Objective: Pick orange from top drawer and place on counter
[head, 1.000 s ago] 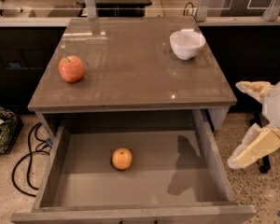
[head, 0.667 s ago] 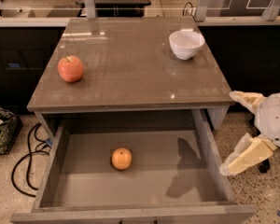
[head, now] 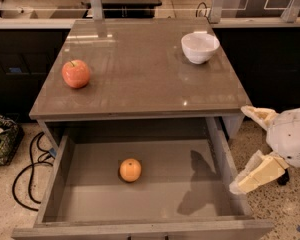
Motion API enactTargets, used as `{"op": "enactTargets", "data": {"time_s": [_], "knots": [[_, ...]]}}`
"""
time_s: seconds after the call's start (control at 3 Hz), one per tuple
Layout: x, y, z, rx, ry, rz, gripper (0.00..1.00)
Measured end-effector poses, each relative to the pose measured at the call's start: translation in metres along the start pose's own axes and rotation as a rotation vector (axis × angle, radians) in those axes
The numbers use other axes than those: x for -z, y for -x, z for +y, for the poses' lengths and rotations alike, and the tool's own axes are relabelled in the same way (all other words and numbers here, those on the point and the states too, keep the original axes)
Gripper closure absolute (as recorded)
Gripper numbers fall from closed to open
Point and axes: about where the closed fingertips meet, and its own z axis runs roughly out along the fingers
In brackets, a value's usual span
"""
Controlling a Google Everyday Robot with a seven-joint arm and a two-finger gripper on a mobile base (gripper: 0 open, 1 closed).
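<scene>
The orange (head: 130, 170) lies on the flat bottom of the open top drawer (head: 90, 204), a little left of its middle. The glossy grey-brown counter (head: 140, 79) lies above and behind the drawer. My gripper (head: 244, 149) is at the right, outside the drawer's right wall and below the counter's front right corner. It is open and empty, with one cream finger (head: 257, 115) up near the counter corner and the other finger (head: 252, 174) lower beside the drawer wall. The orange is well to the left of the gripper.
A red apple (head: 76, 73) sits on the counter's left side. A white bowl (head: 200, 47) sits at its back right. Black cables (head: 30, 169) lie on the speckled floor left of the drawer, next to a basket (head: 0, 139).
My gripper has moved left and slightly down, closer to the drawer's right wall. The orange, apple and bowl have not moved.
</scene>
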Motion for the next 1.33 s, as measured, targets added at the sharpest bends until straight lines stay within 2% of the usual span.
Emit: {"op": "enactTargets", "data": {"time_s": [0.33, 1.33], "knots": [[-0.009, -0.002, 0.001, -0.004, 0.001, -0.006, 0.0], [-0.101, -0.016, 0.013, -0.005, 0.029, -0.099, 0.0]]}}
